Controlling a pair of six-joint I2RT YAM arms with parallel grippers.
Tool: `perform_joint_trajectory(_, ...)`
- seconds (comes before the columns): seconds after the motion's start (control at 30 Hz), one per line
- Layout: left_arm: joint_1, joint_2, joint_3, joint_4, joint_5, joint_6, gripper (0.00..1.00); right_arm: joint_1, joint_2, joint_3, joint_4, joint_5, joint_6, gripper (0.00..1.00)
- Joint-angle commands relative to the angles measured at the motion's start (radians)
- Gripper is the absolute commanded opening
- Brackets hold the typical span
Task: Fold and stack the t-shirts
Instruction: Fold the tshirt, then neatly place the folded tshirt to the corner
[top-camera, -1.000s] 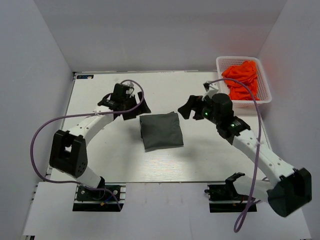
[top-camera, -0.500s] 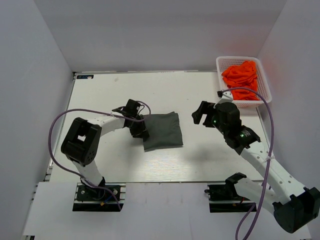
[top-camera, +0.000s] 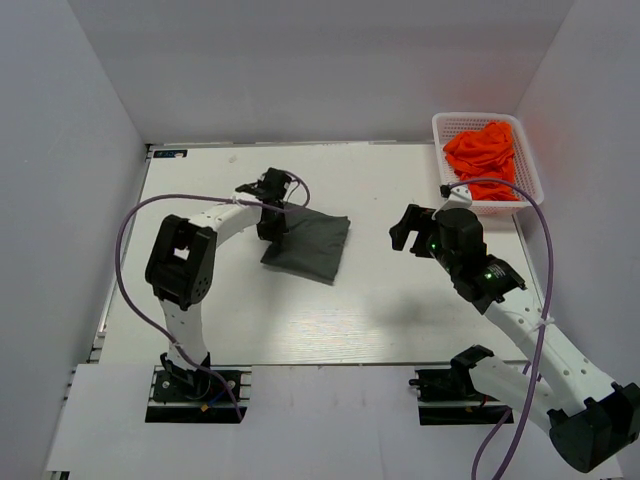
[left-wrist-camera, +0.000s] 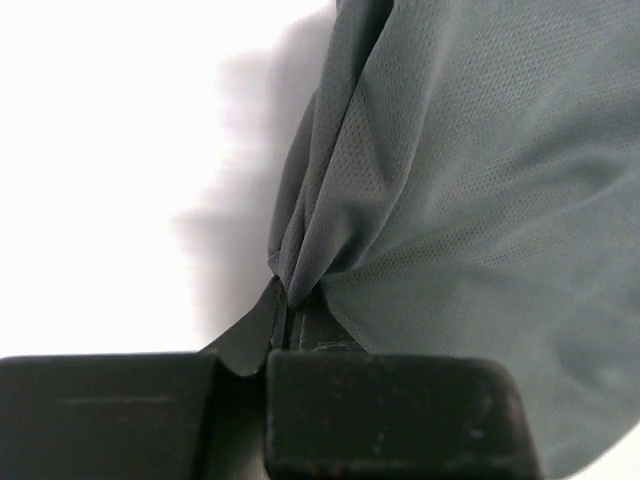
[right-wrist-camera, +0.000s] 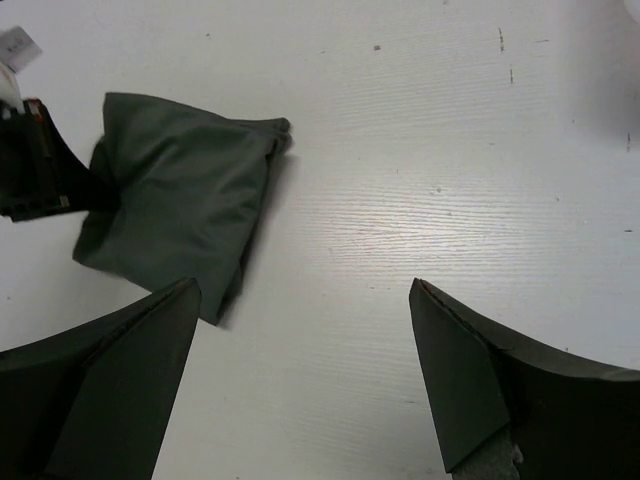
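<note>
A folded dark grey t-shirt (top-camera: 308, 245) lies skewed on the white table, its left edge pinched and bunched. My left gripper (top-camera: 277, 217) is shut on that edge; in the left wrist view the cloth (left-wrist-camera: 470, 180) gathers into the closed jaws of the left gripper (left-wrist-camera: 288, 300). The same grey t-shirt (right-wrist-camera: 180, 200) shows at the upper left of the right wrist view. My right gripper (top-camera: 408, 229) hangs open to the right of the shirt, its fingers (right-wrist-camera: 470, 380) wide apart over bare table. Orange t-shirts (top-camera: 484, 155) fill a basket at the back right.
The white plastic basket (top-camera: 526, 196) stands at the table's back right corner. Purple cables loop from both arms. Grey walls close in the table on three sides.
The left gripper closed on the grey shirt's left edge and dragged it up and left, turning the shirt. The right arm drew back to the right, still open.
</note>
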Motion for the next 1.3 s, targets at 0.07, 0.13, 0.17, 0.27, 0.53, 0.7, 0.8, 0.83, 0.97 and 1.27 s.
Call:
perform_joint_trajectory(0.07, 0.041, -0.006, 0.198, -0.047, -0.27, 0.256, 0.0, 0.0, -0.001, 0.013, 0.009, 0.049, -0.025, 0.91)
perform_joint_trajectory(0.13, 0.07, 0.038, 0.28, -0.038, -0.279, 0.384, 0.0, -0.002, 0.007, 0.019, 0.012, 0.054, -0.03, 0.91)
perform_joint_trajectory(0.17, 0.07, 0.058, 0.344, -0.047, -0.302, 0.41, 0.0, 0.0, 0.011, 0.029, 0.007, 0.057, -0.033, 0.91)
perform_joint_trajectory(0.27, 0.118, 0.122, 0.456, -0.064, -0.393, 0.467, 0.0, -0.002, 0.027, 0.05, -0.008, 0.094, -0.034, 0.91)
perform_joint_trajectory(0.53, 0.294, 0.295, 0.686, -0.076, -0.384, 0.556, 0.0, -0.003, 0.011, 0.09, -0.013, 0.171, -0.062, 0.91)
perform_joint_trajectory(0.7, 0.397, 0.418, 0.861, -0.053, -0.396, 0.605, 0.0, -0.003, 0.014, 0.119, -0.003, 0.218, -0.085, 0.91)
perform_joint_trajectory(0.8, 0.432, 0.438, 0.895, -0.003, -0.386, 0.663, 0.0, -0.003, 0.011, 0.119, 0.021, 0.247, -0.102, 0.91)
perform_joint_trajectory(0.83, 0.432, 0.438, 0.895, 0.039, -0.376, 0.677, 0.0, -0.002, 0.014, 0.119, 0.03, 0.247, -0.115, 0.91)
perform_joint_trajectory(0.97, 0.486, 0.474, 0.932, 0.062, -0.376, 0.697, 0.0, -0.005, 0.027, 0.119, 0.079, 0.252, -0.134, 0.91)
perform_joint_trajectory(1.27, 0.543, 0.52, 0.986, 0.123, -0.344, 0.697, 0.0, -0.005, 0.079, 0.153, 0.113, 0.273, -0.168, 0.91)
